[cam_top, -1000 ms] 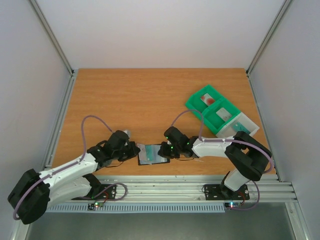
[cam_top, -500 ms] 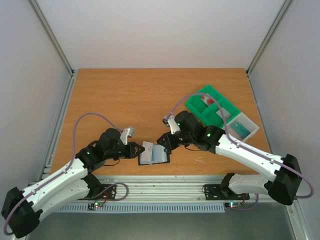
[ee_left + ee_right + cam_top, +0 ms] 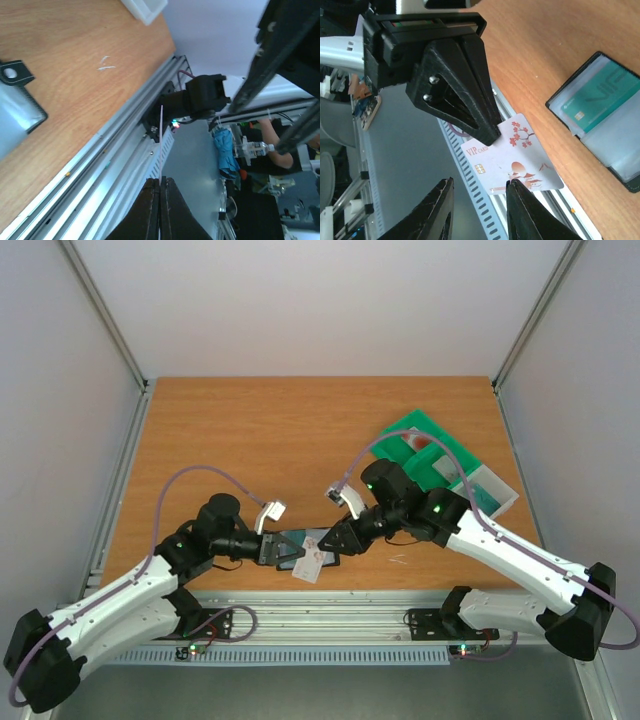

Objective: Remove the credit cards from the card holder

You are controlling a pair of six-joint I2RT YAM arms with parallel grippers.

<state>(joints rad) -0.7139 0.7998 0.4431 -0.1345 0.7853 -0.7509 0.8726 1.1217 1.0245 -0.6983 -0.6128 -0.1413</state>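
Left gripper [image 3: 160,181]: clamped on one edge of the pale card [image 3: 520,160].
Right gripper [image 3: 480,184]: jaws apart, gripping nothing, just beside that card.
Pale card: red blossom print, out of the holder [image 3: 620,147], over the table's [image 3: 560,40] near edge.
Holder: open, flat on table.
Teal card [image 3: 597,92]: in holder slot.

A lab: aluminium frame [image 3: 108,320] and white panels [image 3: 320,300].

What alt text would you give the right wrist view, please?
The left gripper pinches a pale card with red blossom print by one edge. The right gripper's open fingers sit below it; the open card holder, a teal card inside, lies on the table.
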